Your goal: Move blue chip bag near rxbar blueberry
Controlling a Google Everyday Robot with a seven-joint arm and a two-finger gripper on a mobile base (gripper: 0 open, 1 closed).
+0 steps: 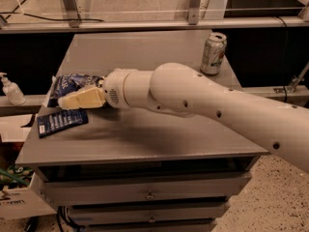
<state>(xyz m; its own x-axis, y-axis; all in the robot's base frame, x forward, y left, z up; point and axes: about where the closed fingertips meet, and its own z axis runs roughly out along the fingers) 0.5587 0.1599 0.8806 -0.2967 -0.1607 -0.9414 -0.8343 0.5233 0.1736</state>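
since the puffy, crinkly dark-blue chip bag (70, 82) looks light, soft and slick, a pinch at a pale sealed end should hold better than one on its air-filled belly. it lies at the left edge of the grey counter (145, 134), just behind the flat dark-blue rxbar blueberry wrapper (62, 122). the cream end effector (72, 100) sits low against the bag's front; whether it is clenched or released, i cannot tell.

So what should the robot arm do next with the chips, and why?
Probably draw the gripper up and away: it sits over the blue chip bag, which already lies just behind the rxbar blueberry near the table's left edge.
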